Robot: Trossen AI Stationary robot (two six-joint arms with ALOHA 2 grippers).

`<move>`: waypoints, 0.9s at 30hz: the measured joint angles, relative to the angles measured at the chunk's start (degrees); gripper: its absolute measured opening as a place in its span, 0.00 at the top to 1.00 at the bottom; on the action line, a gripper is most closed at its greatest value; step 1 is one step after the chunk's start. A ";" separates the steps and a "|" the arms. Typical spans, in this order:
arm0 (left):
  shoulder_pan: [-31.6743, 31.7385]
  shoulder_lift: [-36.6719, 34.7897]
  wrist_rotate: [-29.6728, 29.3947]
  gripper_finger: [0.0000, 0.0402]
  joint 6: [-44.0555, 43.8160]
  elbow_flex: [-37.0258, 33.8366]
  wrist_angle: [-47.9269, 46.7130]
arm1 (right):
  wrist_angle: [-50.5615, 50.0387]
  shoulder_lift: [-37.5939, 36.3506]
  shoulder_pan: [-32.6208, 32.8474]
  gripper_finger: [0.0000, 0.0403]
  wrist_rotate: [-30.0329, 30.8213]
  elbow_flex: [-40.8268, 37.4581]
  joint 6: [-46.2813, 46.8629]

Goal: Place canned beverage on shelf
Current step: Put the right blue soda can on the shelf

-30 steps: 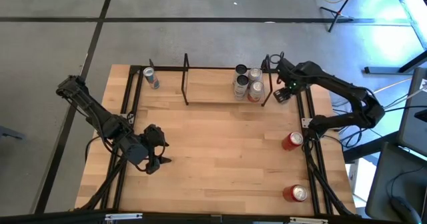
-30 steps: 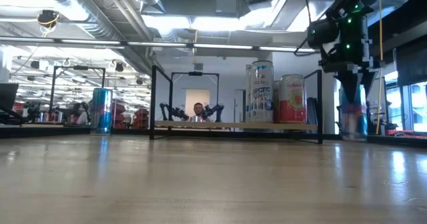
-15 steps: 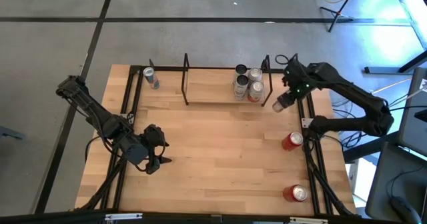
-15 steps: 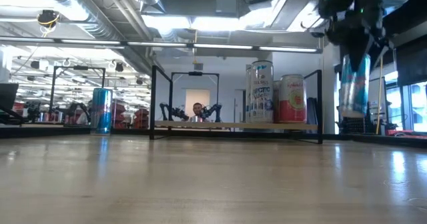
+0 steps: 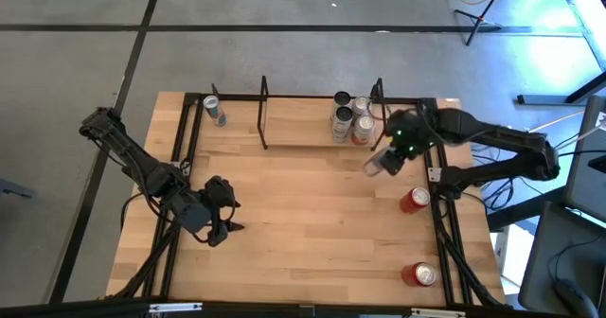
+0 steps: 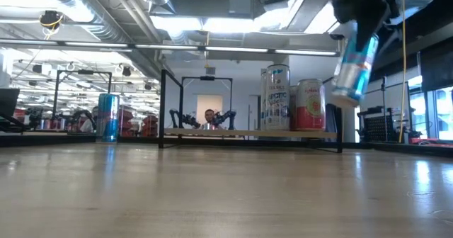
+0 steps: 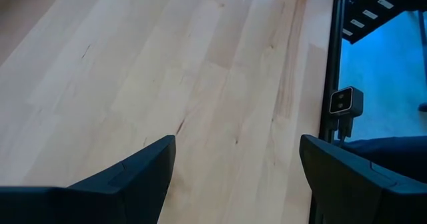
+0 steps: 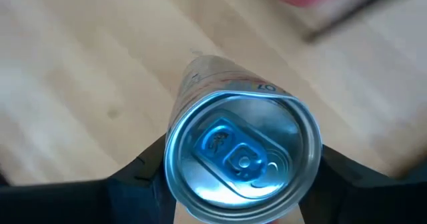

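My right gripper point(image 5: 391, 153) is shut on a slim blue-and-silver can point(image 6: 352, 64), held high in front of the shelf's right end. The can's silver top point(image 8: 243, 156) fills the right wrist view. The shelf point(image 5: 303, 140) is a narrow wood plank between two black wire frames at the table's far side. Four cans point(image 5: 348, 119) stand on its right end, shown in the low view as a tall can point(image 6: 276, 98) and a red one point(image 6: 309, 105). My left gripper point(image 5: 222, 225) hangs open over the near left of the table point(image 7: 200, 84). My right gripper pinches the can's side wall just below the top rim point(image 8: 172, 159) between its two fingers point(image 8: 137, 181). The fingers come from above, slanting down. The can hangs below them, tilted with its bottom toward the table's left, clear of the table.
A blue can point(image 5: 216, 110) stands at the far left corner, outside the shelf's left frame point(image 5: 264, 114). Two red cans point(image 5: 414, 200) point(image 5: 419, 274) stand along the right rail. The wide wooden middle of the table point(image 5: 303, 214) is bare.
My right gripper has lifted the blue-and-silver can from the table beside the shelf's right frame. It has carried the can up and toward the table's near and left side, turning as it went. The can, upright before, now hangs tilted.
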 joint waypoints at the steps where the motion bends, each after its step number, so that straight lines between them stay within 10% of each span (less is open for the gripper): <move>1: 0.00 0.00 0.00 0.24 0.00 0.00 0.02 | 1.88 0.32 1.63 0.48 -0.10 0.02 0.60; 14: 0.00 0.00 0.00 0.24 0.00 0.00 0.04 | 21.09 12.85 15.39 0.48 3.51 0.46 3.17; 27: 0.00 -0.02 0.00 0.24 -0.04 0.00 0.11 | 17.23 29.05 16.29 0.48 8.14 17.15 -0.08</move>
